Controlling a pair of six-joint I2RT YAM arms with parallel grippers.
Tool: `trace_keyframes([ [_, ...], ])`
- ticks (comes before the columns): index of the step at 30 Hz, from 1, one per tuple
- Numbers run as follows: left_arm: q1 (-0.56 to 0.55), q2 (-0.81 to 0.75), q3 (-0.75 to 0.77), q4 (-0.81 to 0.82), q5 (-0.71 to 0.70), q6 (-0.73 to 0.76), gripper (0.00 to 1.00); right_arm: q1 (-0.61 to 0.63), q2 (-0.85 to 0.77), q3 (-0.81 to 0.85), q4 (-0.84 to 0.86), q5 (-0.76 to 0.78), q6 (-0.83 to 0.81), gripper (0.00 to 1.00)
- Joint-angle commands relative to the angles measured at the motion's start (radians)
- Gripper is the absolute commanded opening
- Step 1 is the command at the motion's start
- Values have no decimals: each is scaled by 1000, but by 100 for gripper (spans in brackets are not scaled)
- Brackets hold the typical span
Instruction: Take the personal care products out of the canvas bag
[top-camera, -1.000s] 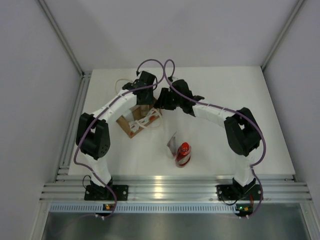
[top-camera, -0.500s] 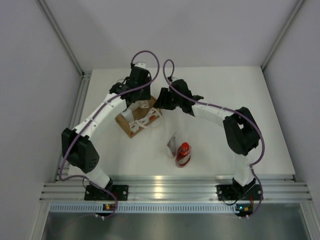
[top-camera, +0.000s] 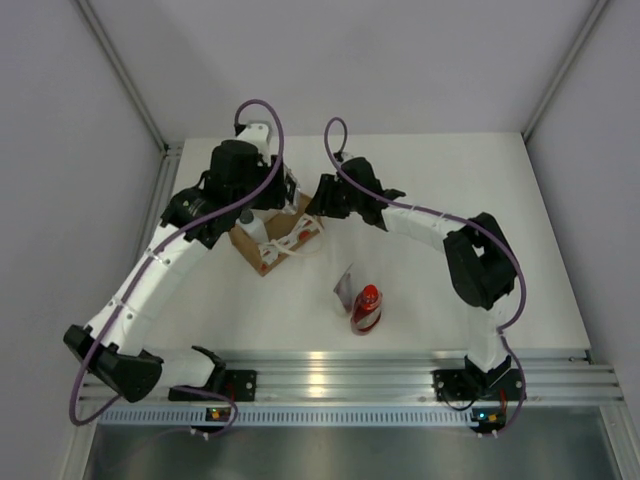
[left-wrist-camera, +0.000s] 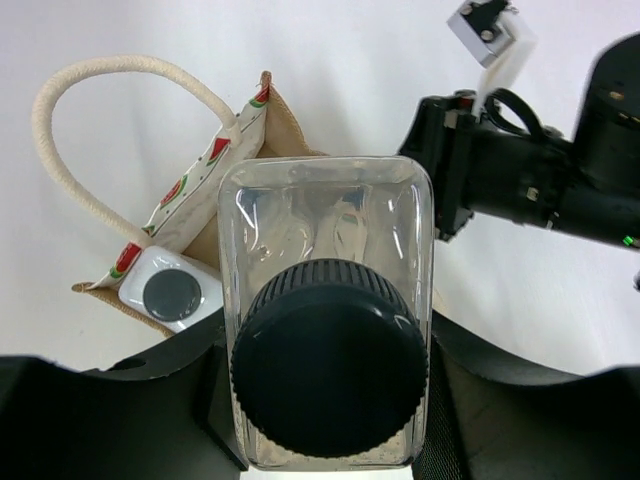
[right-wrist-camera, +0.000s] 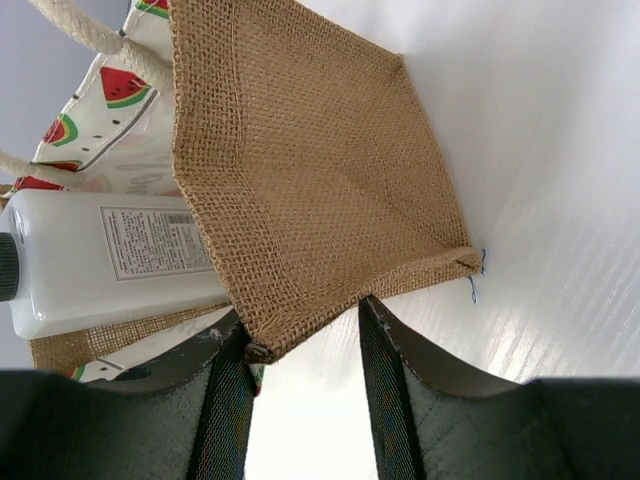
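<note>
The worktop (top-camera: 450, 180) carries the canvas bag (right-wrist-camera: 310, 170) toward its far left. Seen from above, both arms meet over the bag.

The left arm runs out long from its base, elbow swung low to 8 o'clock and wrist reaching up toward 1 o'clock. The left jaws (left-wrist-camera: 330, 420) stand partway open and clamped on the body of a clear bottle (left-wrist-camera: 325, 240). Its dark cap faces the wrist and its long axis slants down. It looks lifted clear of the bag, so I judge the next move to be a carry sideways to bare worktop.

The right arm arcs in from 4 o'clock. The right jaws (right-wrist-camera: 300, 350) are partway open, pinching the bag's burlap edge to steady it.

A white bottle (right-wrist-camera: 110, 265) sits in the bag, at 8 o'clock from the held one in the left wrist view, cap toward the mouth. The left arm is the nearer to it.

The red bottle (top-camera: 366, 308) and the white tube (top-camera: 345, 283) lie out on the worktop, at 5 o'clock from the bag.
</note>
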Motion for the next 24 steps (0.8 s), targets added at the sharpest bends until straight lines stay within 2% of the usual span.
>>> trace_keyframes([
  [1,-3,-127,8,106,37,31,0,-14,18,49,-2,4,-6,41],
  [8,-3,-205,-28,66,134,49,0,-12,15,58,-8,1,-7,41],
  [15,-3,-300,-112,47,371,106,0,-14,14,65,-19,2,-9,41],
  [24,-11,-369,-259,7,451,97,0,-12,12,78,-28,7,-10,41],
])
